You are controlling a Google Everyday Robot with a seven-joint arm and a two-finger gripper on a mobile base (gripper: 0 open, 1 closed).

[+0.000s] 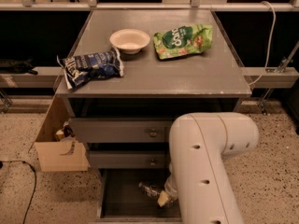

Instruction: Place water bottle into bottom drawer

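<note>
Clear ribbed plastic glints low in the camera view: the water bottle (148,189) is tilted on its side inside the bottom drawer (119,206), over the dark floor, right of the drawer's middle. Whether it rests on that floor or hangs just above it cannot be told. The drawer stands pulled out, its thin grey left wall in plain sight. Right against the bottle's right end is the gripper (163,198), a pale cream shape reaching down into the drawer; whether it clasps the bottle or merely touches it cannot be told. Above it bends the bulky white arm (208,157), which hides the right part of the cabinet front. Over the open drawer sit the middle drawer (124,159) and the top drawer (114,130), both with flat grey fronts and round brass knobs. On the grey tabletop (196,76) lie a white bowl (130,40), a green chip bag (183,41) just beside it on the right, and a blue chip bag (91,67) near the left edge. A cardboard box (58,153) stands on the speckled floor (18,134) against the cabinet's left side.
</note>
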